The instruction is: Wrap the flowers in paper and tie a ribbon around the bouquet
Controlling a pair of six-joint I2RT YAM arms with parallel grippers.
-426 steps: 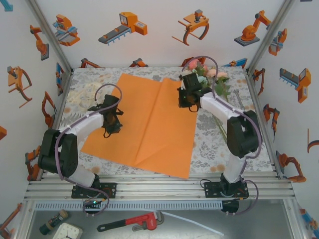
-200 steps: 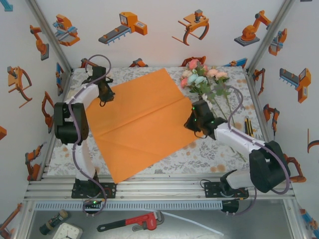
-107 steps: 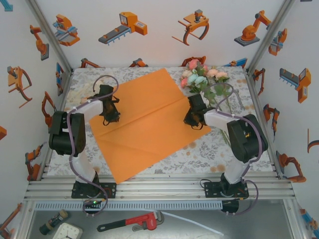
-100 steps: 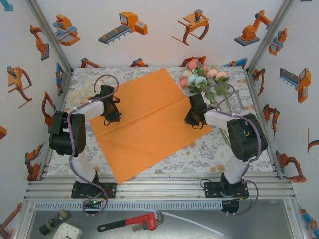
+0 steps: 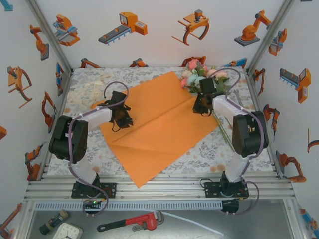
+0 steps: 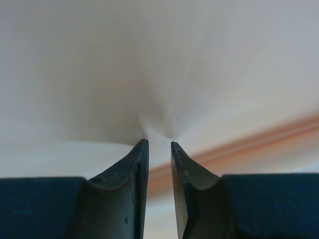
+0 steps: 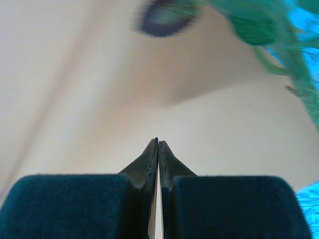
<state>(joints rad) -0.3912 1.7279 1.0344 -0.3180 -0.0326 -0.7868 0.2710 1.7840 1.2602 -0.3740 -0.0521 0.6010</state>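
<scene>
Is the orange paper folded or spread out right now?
Spread out. The paper lies as one flat sheet on the cloth, corners out, only creases crossing it; not wrapped round the flowers.

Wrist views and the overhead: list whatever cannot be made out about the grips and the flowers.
Left end effector, left wrist view: the paper is washed out and puckered at the tips; held or not is unclear.
Right end effector, right wrist view: a sliver-thin gap; any grip is unconfirmed. The dark blob above is too blurred to identify.
Flowers, top view: the right arm covers only the upper part of their stems.
</scene>
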